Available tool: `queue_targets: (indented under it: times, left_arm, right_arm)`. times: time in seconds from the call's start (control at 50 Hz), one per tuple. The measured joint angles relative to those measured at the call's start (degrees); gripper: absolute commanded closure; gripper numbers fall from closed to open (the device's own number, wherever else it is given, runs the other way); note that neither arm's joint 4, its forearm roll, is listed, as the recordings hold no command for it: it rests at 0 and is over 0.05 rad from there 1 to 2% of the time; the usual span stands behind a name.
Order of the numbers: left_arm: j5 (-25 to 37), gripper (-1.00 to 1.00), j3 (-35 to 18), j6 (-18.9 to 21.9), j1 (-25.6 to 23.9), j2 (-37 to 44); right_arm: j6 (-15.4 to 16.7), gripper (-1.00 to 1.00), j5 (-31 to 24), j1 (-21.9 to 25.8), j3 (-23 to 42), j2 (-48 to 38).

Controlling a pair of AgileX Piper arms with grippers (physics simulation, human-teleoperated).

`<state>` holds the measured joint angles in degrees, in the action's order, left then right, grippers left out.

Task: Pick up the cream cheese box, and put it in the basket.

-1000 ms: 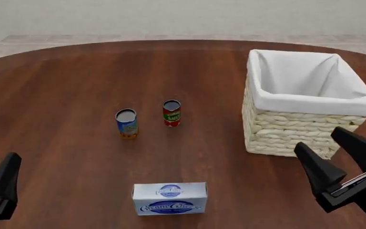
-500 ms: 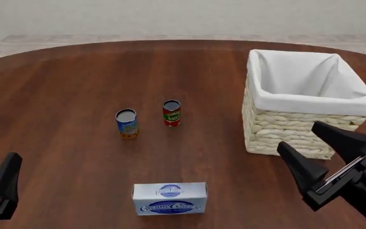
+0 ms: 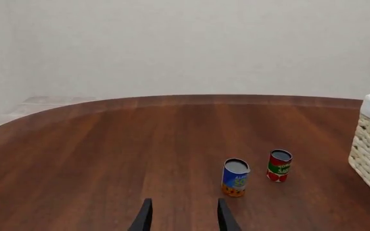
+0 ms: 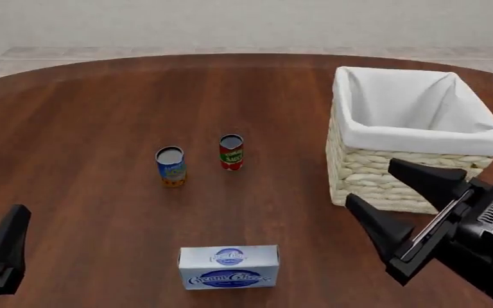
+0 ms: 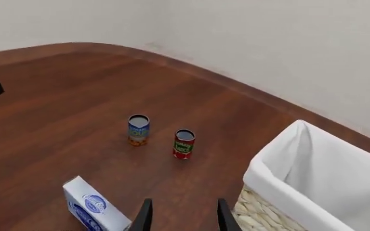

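Lying flat on the brown wooden table [image 4: 75, 109], near its front edge and about midway between the two arms: the cream cheese box [image 4: 228, 267], white carton, blue oval logos facing up and forward. Nothing touches it.

Right gripper [image 4: 384, 199]: above the table to the right of the box and well apart from it, in front of the basket's near wall. Fingers spread wide, nothing between them. Its wrist view shows the box close off one fingertip [image 5: 144, 214], outside the gap, not between the fingers.

Left gripper [image 4: 7, 244]: at the far left edge of the front view, well apart from the box. Only one dark finger shows there; its wrist view shows two fingertips [image 3: 144, 217] parted with bare table between, holding nothing.

Basket [image 4: 384, 176]: pale woven wicker, white cloth lining folded over the rim, standing on the right side of the table, beyond and to the right of the box.

Blue can [image 4: 170, 166] and red can [image 4: 231, 152]: upright, side by side with a gap, farther back than the box.

View differences: the left wrist view shows both cans and a corner of the basket but not the box; the right wrist view shows box, cans and basket lining together.
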<state>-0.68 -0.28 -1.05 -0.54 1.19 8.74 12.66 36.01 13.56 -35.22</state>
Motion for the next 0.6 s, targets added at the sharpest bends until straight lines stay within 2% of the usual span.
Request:
queue_targets:
  times: [0.6]
  left_arm:
    - [0.33, -1.00, -0.05, 0.12, 0.04, -0.35]
  right_arm:
    - [0.72, -1.00, 0.25, 6.41, 2.50, -6.80]
